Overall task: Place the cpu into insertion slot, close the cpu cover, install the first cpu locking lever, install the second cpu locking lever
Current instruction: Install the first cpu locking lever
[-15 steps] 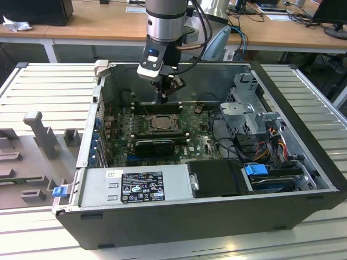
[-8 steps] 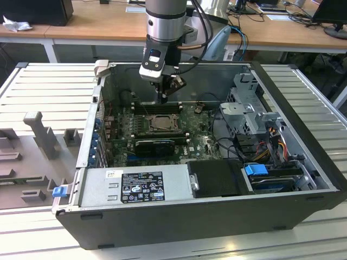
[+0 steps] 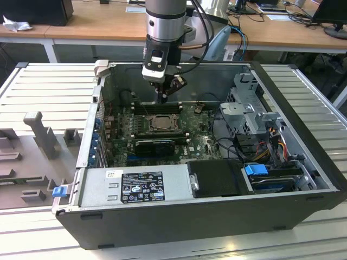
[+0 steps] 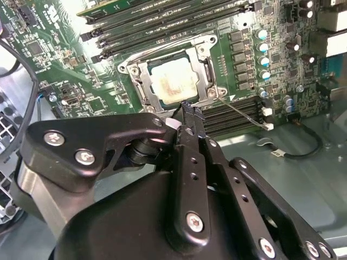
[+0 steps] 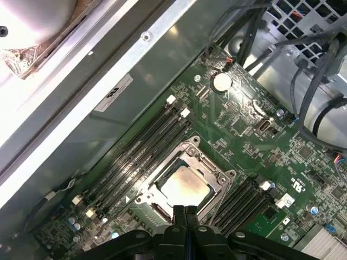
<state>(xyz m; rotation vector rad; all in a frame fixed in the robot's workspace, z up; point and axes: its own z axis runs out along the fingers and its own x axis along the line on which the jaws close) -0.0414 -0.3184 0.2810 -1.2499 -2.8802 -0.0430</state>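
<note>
One gripper (image 4: pixel 190 111), fingers clenched together, empty, at near edge of insertion slot (image 4: pixel 128 69). Cpu (image 4: pixel 172 81) seated in slot, cpu cover (image 4: pixel 209 64) down around it. Cpu judged light, rigid, fragile: hold by opposite edges. Memory slots (image 4: pixel 162 24) beyond slot.

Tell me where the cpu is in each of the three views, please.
Exterior view: cpu just under the tool.
Second wrist view: cpu just beyond the tool tips.
First wrist view: cpu just beyond the tool tips.
Shared landmark: the long memory slots beside it.
</note>
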